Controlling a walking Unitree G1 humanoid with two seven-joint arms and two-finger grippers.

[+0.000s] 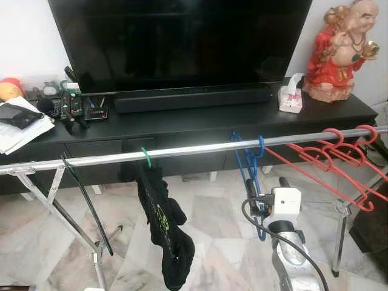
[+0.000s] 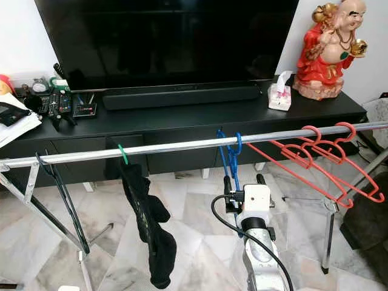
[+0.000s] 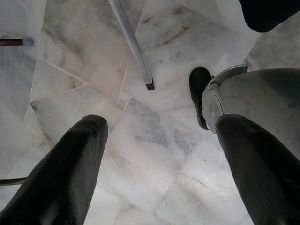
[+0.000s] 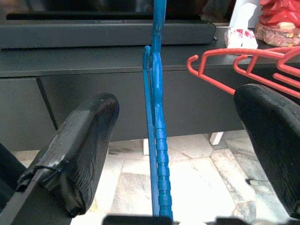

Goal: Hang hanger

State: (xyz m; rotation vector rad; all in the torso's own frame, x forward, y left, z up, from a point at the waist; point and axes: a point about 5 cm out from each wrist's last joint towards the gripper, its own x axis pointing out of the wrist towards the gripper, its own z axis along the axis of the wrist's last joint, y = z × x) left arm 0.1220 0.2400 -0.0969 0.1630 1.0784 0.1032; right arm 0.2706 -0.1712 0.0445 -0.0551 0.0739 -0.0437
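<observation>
**A:** Where's the hanger?

**B:** The thin blue plastic hanger (image 1: 250,162) is hooked on the shiny horizontal metal rail (image 1: 182,150), hanging straight down. It sits dead centre ahead of my right gripper (image 4: 159,154), between the two fingers, touching neither as far as I can see. Fingers spread wide, holding nothing.

**A:** What does it look like?

**B:** Narrow, smooth bar with a ribbed, notched stretch lower down. Glossy plastic, and it seems to be doubled strands side by side.

**A:** What's around it?

**B:** Off to my right gripper's right: a cluster of red plastic hangers (image 1: 330,159) on the same rail, tilted. To its left: a green hook carrying a limp black cloth garment (image 1: 162,227), then a thin black hanger (image 1: 88,206) near the rack's folding leg. Behind the rail: a matte black TV cabinet (image 1: 212,124), a long black soundbar (image 1: 193,98), a glossy red and gold ceramic figurine (image 1: 341,48) and a tissue box (image 1: 291,94).

**A:** Any difference between views?

**B:** The right wrist view gives the rib texture close up; the head views give the hook over the rail. The left wrist view has my left gripper (image 3: 159,173) pointing down at grey-veined marble floor tiles (image 3: 150,140), fingers wide apart, empty, beside a rack leg.
</observation>
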